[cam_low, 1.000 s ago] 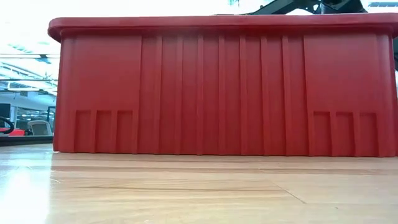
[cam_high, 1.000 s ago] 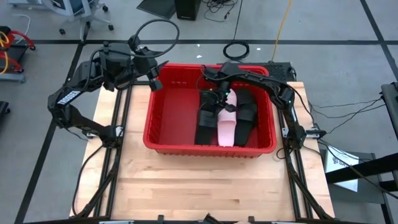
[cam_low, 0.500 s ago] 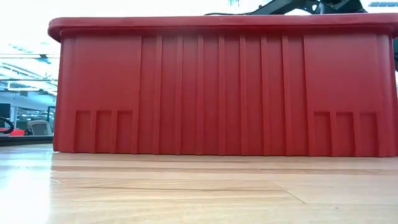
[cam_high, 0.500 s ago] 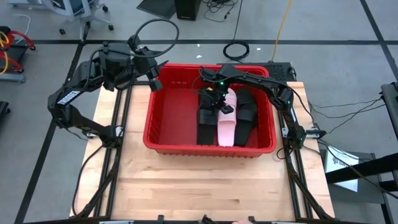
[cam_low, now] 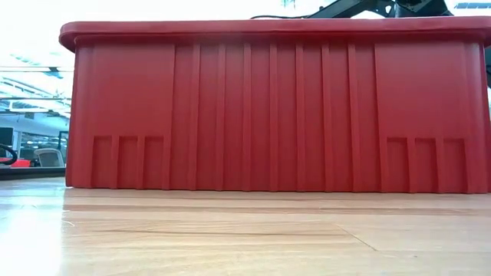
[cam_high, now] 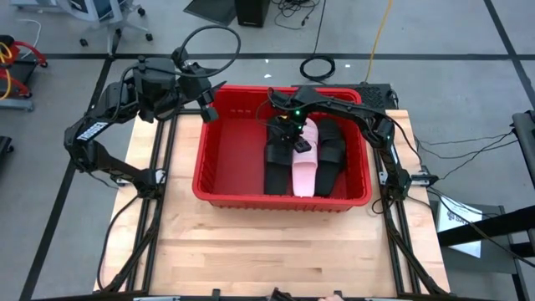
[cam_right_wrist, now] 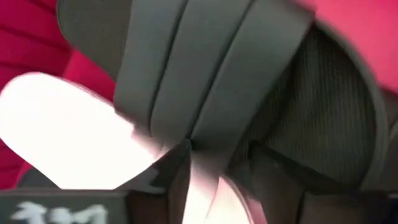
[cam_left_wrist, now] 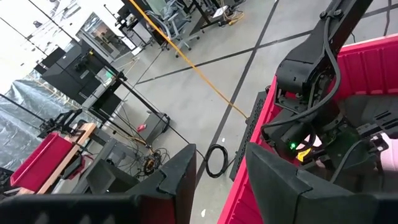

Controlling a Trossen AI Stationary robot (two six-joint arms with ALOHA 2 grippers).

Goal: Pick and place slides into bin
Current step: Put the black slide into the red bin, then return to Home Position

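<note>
Right gripper [cam_high: 292,136] fingers part just above a black slide [cam_high: 278,159] inside the bin [cam_high: 219,188], letting go; left gripper [cam_high: 207,109] fingers open, empty.

Bin [cam_high: 219,180] bright red all over, ribbed walls same red in low view [cam_low: 268,115]. Black slides [cam_high: 277,167] matte black; another black slide [cam_high: 332,149] at the other side of the pink one. Pink slide [cam_high: 304,174] pale pink, nearly white. Table [cam_high: 276,242] light blond wood with visible plank grain. Both arms dark, black frame rails. Small green light on right arm's wrist [cam_high: 294,111]. Floor grey with dark lines; yellow cable [cam_high: 378,33], black coiled cable [cam_high: 318,67].
</note>
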